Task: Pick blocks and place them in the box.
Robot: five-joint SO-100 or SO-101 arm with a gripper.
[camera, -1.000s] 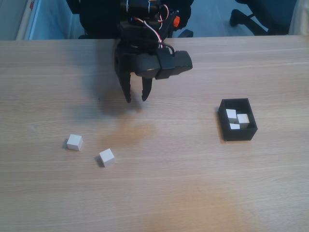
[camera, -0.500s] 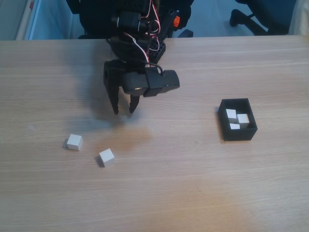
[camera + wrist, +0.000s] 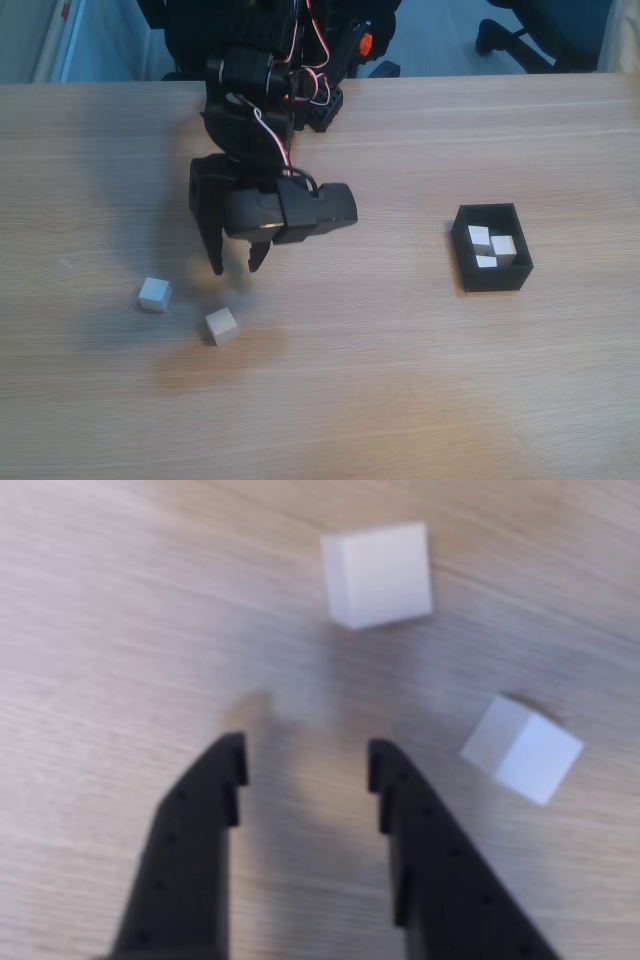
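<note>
In the fixed view two cream blocks lie loose on the wooden table at the left, one block (image 3: 154,294) further left and another block (image 3: 222,325) nearer the front. My black gripper (image 3: 236,267) hangs open just above and behind them, with nothing between its fingers. The wrist view shows the open gripper (image 3: 305,760) over bare wood, one block (image 3: 378,572) ahead of the fingertips and a second block (image 3: 522,750) off to the right. At the right stands the black box (image 3: 495,279), holding three blocks (image 3: 480,236).
The arm's base (image 3: 270,40) stands at the table's far edge, with red and white wires on it. A chair base (image 3: 520,30) sits on the floor beyond the table at the top right. Bare wood lies between the gripper and the box.
The gripper has swung left and toward the table's front, coming close to the two loose blocks. It stays open. The blocks and the box have not moved.
</note>
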